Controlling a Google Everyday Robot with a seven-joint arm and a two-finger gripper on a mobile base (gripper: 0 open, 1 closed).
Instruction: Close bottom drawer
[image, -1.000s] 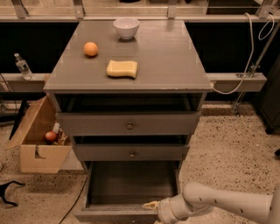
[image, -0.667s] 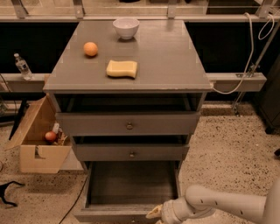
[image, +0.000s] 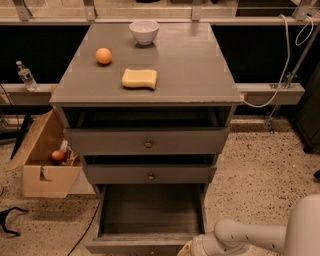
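- The bottom drawer (image: 150, 212) was found pulled far out toward the near side, lowest of three in the grey table (image: 200, 70), with its dark inner floor in plain view.
- Above it, the middle drawer (image: 115, 175) was seen drawn out only a little, and the wider top drawer (image: 100, 141) likewise; a small round knob was shown at the centre of each.
- The gripper (image: 187, 249) was caught at the very near edge of the view, just beside the near right corner of the bottom drawer's front.
- Most of it was cut off by that edge, so its grip could not be told, nor whether the drawer was being touched.
- The pale arm (image: 250, 235) was seen stretched in from the near right, low over the speckled floor (image: 260, 170).
- On the table, a white bowl (image: 144, 31) was set at the far edge, an orange (image: 104, 55) to the left, and a yellow sponge (image: 139, 78) near the middle, all well apart.
- A cardboard box (image: 37, 175) was seen on the floor to the left of the table, open at the top.
- A small bottle (image: 25, 75) was stood on the ledge at the far left.
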